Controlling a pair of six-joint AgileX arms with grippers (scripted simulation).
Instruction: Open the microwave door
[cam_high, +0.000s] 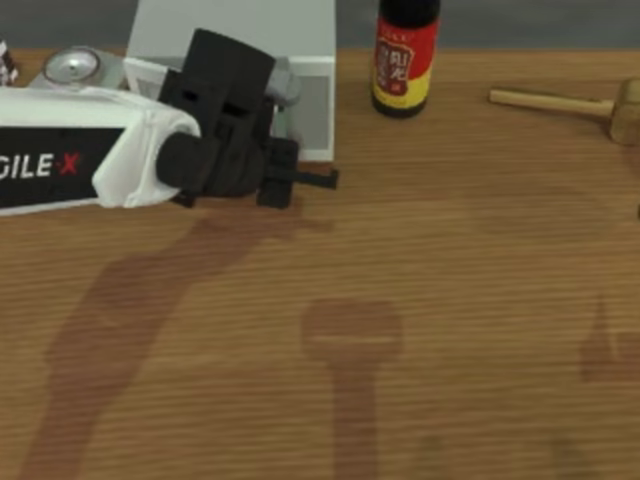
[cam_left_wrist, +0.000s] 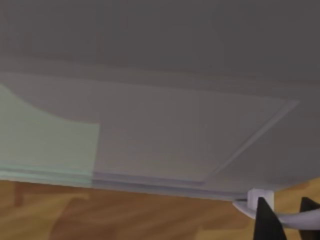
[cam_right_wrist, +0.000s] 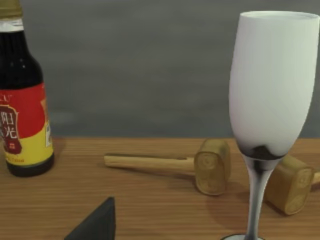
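While left hand (cam_high: 325, 180) grips handle strip (cam_left_wrist: 260, 196), microwave door (cam_high: 300, 105) white-framed, grey window, slightly ajar

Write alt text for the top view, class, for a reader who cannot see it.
The left arm's black gripper reaches in from the left to the front of the boxy white-grey microwave at the back of the wooden table. A dark sauce bottle with a red-yellow label stands right of the microwave, and a wooden mallet lies further right.
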